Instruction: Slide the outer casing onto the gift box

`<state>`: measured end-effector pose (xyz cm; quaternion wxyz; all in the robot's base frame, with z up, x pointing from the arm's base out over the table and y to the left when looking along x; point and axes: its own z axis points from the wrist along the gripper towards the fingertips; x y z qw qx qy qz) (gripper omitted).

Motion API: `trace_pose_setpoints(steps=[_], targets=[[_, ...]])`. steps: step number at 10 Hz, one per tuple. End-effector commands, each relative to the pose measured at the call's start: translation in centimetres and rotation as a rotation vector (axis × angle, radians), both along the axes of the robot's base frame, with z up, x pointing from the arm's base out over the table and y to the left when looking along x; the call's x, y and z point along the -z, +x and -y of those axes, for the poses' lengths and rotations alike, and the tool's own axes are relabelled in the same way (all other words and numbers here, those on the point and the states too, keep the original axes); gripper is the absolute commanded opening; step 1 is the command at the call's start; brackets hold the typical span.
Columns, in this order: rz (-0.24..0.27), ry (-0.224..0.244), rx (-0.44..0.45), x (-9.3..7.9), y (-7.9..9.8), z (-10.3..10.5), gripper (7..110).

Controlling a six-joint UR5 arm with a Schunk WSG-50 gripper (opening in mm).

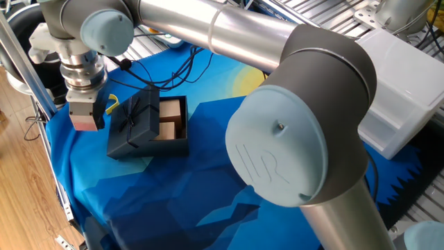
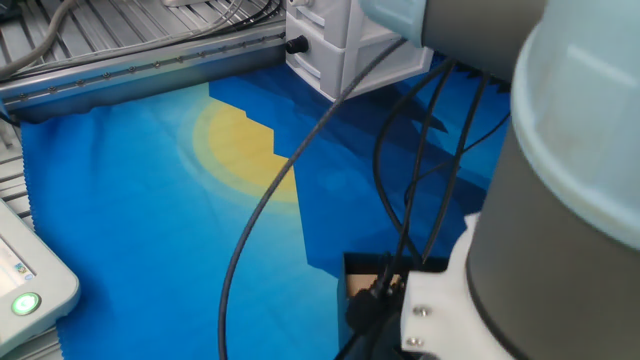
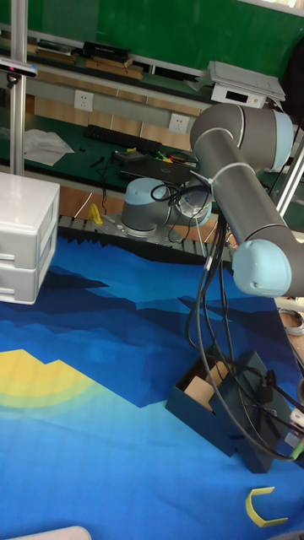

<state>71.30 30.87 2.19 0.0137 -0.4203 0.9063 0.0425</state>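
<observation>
The outer casing, dark navy with a ribbon bow, lies tilted over the left part of the gift box. The box's tan compartments show on the right. My gripper hangs just left of the casing, close to its edge and holding nothing I can see. Its fingertips show under the wrist. In the tall fixed view the casing leans on the gift box, and the gripper sits at the right edge. In the other fixed view only a corner of the gift box shows behind the arm.
A small yellow hook lies between the gripper and the casing; the hook also shows in the tall view. A white drawer unit stands at the far side. Cables trail over the blue cloth. The table's edge runs close on the left.
</observation>
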Motion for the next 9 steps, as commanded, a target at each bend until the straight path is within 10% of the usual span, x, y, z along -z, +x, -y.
trace_pose_setpoints(steps=[1, 3, 9], targets=[[0.023, 0.049, -0.006, 0.3, 0.7, -1.3, 7], [0.041, 0.084, -0.013, 0.0, 1.1, -2.2, 7], [-0.067, -0.045, 0.050, 0.2, -1.4, 0.9, 7]])
